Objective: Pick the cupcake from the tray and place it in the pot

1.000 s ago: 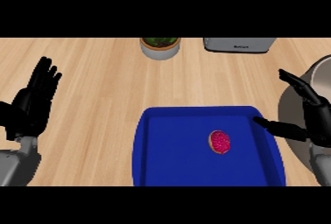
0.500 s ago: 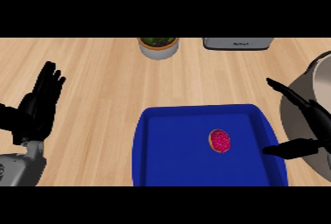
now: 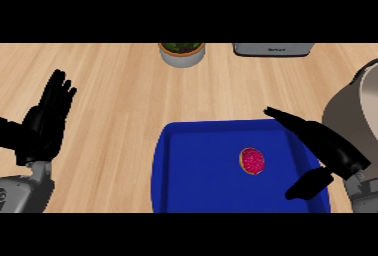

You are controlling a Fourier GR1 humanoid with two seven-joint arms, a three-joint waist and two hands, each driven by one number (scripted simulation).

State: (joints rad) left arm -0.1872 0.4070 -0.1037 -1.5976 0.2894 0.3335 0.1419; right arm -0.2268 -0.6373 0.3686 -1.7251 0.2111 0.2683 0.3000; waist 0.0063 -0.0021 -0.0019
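A cupcake [image 3: 252,161] with pink-red topping lies on the blue tray [image 3: 192,170] at the lower middle of the counter. My right hand [image 3: 325,150] hovers over the tray's right side, open, fingers stretched toward the upper left and thumb hanging down, a short gap right of the cupcake. The grey pot [image 3: 358,117] stands at the right edge, partly cut off. My left hand [image 3: 44,125] rests open at the left, fingers up.
A small potted plant [image 3: 182,52] in a white pot stands at the back middle. A grey appliance [image 3: 272,49] sits at the back right. Bare wooden counter [image 3: 118,90] stretches between the tray and these.
My right hand has swung left from beside the pot to over the tray's right side, nearer the cupcake. The left hand has shifted only slightly.
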